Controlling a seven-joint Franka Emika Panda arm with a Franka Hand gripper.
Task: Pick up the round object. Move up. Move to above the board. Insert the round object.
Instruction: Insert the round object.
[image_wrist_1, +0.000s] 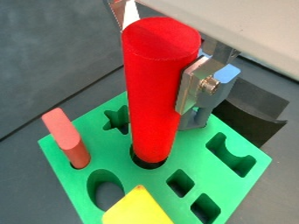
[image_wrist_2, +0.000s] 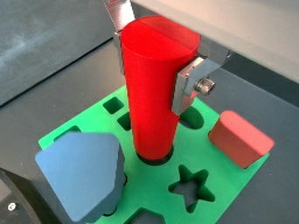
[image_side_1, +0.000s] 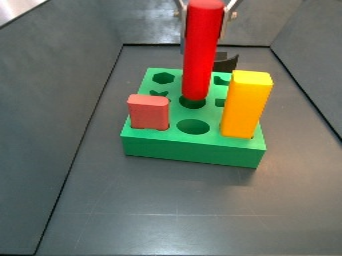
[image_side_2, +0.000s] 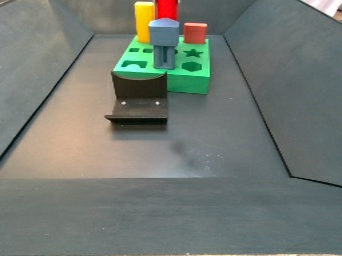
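Dark grey flooring (image_side_1: 107, 190) is occupied by the green board (image_side_1: 187, 145); the red cylinder peg (image_side_1: 201, 50) is held upright just above its round hole. The gripper (image_wrist_1: 158, 66) is seen above the board, its silver fingers (image_wrist_1: 198, 83) clamped against the peg's sides.

Lab rig: grey-walled test bin (image_side_2: 54, 110), fixture (image_side_2: 139, 100)

Red round object (image_wrist_1: 156, 87), green board (image_wrist_1: 239, 188)
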